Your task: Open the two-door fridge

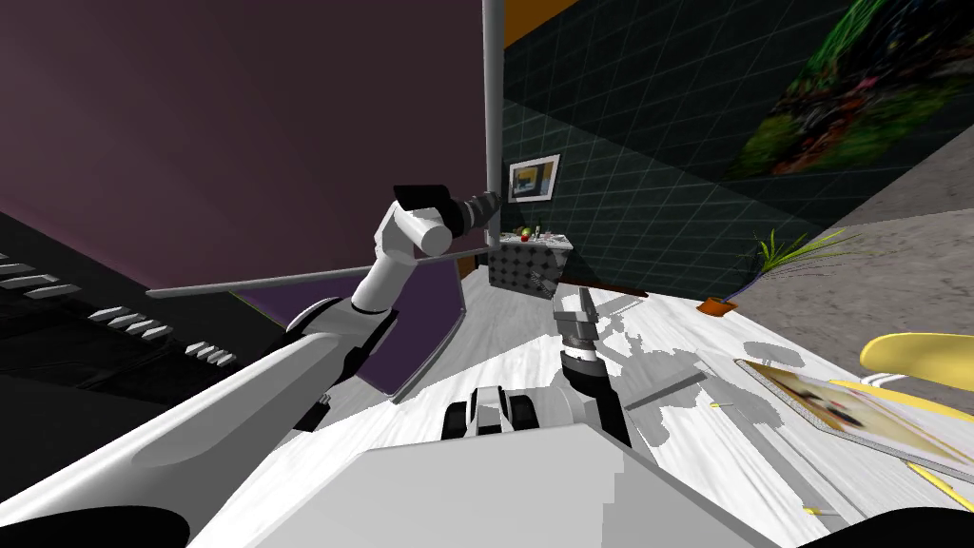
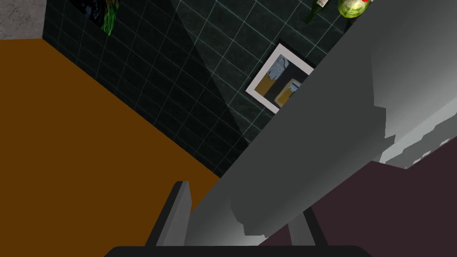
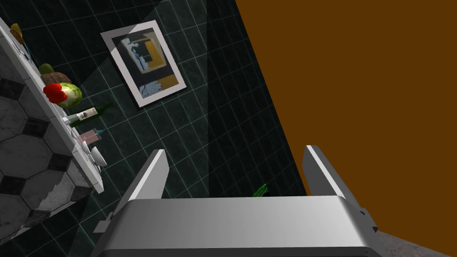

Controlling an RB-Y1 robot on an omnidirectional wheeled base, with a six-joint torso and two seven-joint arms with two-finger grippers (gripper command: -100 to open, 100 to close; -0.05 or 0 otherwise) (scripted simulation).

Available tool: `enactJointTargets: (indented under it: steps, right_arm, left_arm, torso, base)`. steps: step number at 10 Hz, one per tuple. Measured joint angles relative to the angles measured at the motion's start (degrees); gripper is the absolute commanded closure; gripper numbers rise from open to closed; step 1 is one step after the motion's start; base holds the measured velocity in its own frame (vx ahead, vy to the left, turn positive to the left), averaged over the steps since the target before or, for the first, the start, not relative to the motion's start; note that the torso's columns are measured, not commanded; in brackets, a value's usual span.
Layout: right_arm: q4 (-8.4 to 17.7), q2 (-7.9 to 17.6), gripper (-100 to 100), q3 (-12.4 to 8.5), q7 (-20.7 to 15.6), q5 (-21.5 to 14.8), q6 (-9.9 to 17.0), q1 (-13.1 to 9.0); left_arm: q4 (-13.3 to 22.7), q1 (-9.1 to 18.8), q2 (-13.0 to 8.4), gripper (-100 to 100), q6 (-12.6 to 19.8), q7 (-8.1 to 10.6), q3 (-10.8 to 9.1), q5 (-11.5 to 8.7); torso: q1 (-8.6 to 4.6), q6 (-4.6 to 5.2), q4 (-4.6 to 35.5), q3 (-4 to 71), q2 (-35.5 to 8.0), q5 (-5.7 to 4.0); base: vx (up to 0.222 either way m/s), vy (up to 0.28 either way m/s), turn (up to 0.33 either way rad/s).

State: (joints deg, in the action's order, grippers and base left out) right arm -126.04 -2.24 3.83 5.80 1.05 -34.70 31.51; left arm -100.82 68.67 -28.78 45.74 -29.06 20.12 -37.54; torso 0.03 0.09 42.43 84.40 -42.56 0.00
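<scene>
clasping handle (image 2: 312,134), left jaws (right jaws parted)

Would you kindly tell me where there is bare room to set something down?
The white floor between the fridge door and the potted plant is bare. The top of the small counter is crowded with fruit and a bottle.

This is a home kitchen. A dark-tiled wall (image 1: 656,181) backs a worktop (image 3: 27,151) that carries a green vegetable (image 3: 72,94) and a wine bottle (image 3: 87,114). A tall maroon fridge door (image 1: 238,124), a framed picture (image 1: 533,179) and a potted plant (image 1: 728,300) are nearby.
</scene>
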Motion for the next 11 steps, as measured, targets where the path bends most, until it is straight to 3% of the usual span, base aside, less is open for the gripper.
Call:
enactJointTargets:
  steps: [2, 4, 5, 7, 8, 11]
  right_arm:
    - [0.0, 0.0, 0, 0.0, 0.0, 0.0, 0.0, 0.0]
    - [0.0, 0.0, 0, 0.0, 0.0, 0.0, 0.0, 0.0]
    - [0.0, 0.0, 0, 0.0, 0.0, 0.0, 0.0, 0.0]
    - [0.0, 0.0, 0, 0.0, 0.0, 0.0, 0.0, 0.0]
    - [0.0, 0.0, 0, 0.0, 0.0, 0.0, 0.0, 0.0]
    - [0.0, 0.0, 0, 0.0, 0.0, 0.0, 0.0, 0.0]
  left_arm:
    - [-2.2, 0.2, 1.2, 100, 0.3, 0.63, 0.72, -0.8]
    - [-4.7, 0.3, 1.9, 100, 0.2, 0.8, 1.44, -3.0]
    - [-5.5, 0.7, 1.9, 100, 0.1, 0.6, 1.68, -4.9]
    - [-7.5, 0.3, 2.6, 100, 0.2, 0.91, 2.24, -5.7]
    - [-8.8, 0.5, 2.7, -100, 0.1, 0.95, 2.36, -7.0]
    - [-9.4, 3.8, 1.7, -100, 3.2, 2.6, 0.67, -8.7]
  torso:
    - [0.12, -0.13, 0.0, 0.0, 0.0, 0.09]
    - [0.1, -0.12, 0.0, -0.1, 0.0, 0.1]
    - [0.19, -0.15, 0.1, -0.1, -0.1, 0.13]
    - [0.17, -0.17, 0.0, 0.1, 0.2, 0.15]
    - [0.27, -0.14, 0.0, 0.0, 0.0, 0.16]
    - [-0.36, -0.08, -0.3, 0.5, 0.7, -0.11]
  base:
    - [-0.193, 0.127, -0.039]
    - [-0.229, 0.121, -0.021]
    - [-0.152, 0.111, -0.035]
    - [-0.143, 0.102, -0.005]
    - [-0.071, 0.052, -0.005]
    - [0.064, -0.049, 0.024]
